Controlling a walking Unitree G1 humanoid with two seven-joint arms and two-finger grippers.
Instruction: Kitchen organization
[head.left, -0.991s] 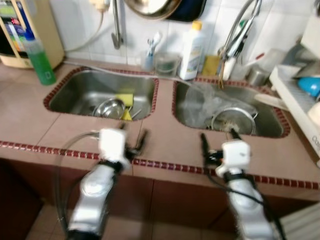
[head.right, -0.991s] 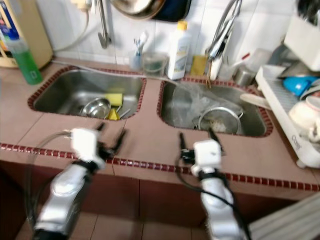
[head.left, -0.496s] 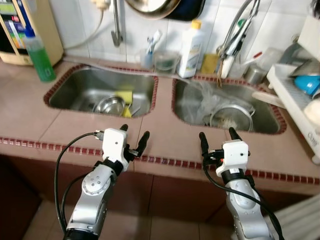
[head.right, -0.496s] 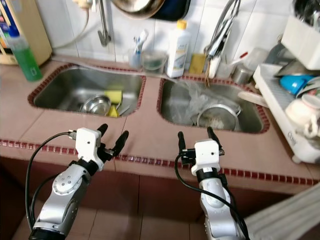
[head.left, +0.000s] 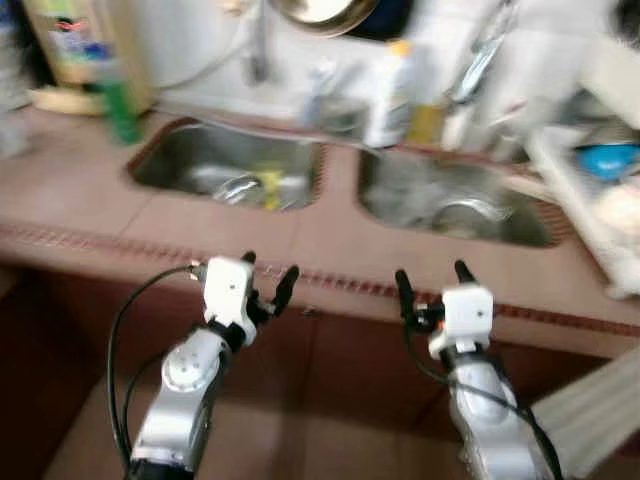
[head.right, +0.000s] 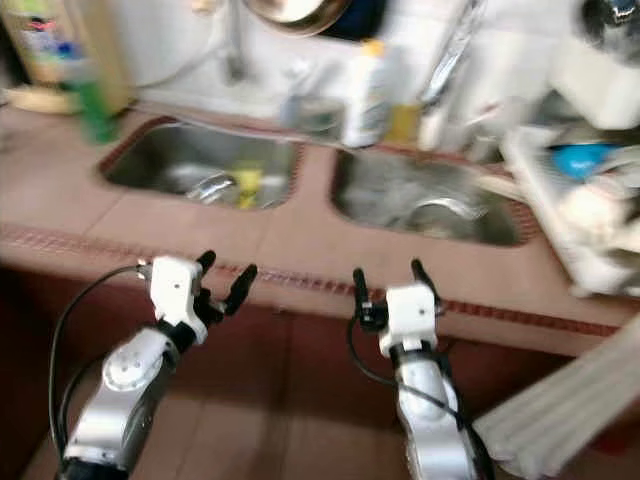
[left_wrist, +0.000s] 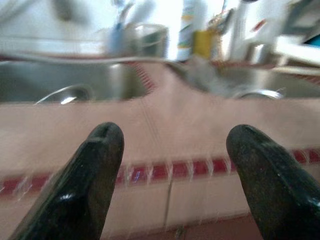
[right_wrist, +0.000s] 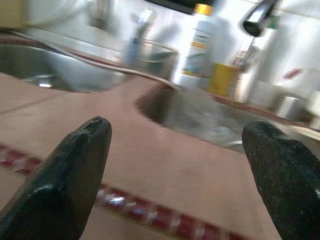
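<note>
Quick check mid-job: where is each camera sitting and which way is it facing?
Head eyes: look forward and down at the counter with two sinks; both silver arms show, left pincer, right pincer.
Left wrist: looks along its open black fingers over the counter edge toward the left sink.
Right wrist: same, toward the right sink.
Both wrists share the white bottle.

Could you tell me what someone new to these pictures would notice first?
Two steel sinks, the left sink and the right sink, sit side by side in a pink tiled counter with a dark red trim along its front edge. In front of that edge the left gripper and the right gripper are held up with jaws open and holding nothing. A white bottle stands at the wall between the sinks.
</note>
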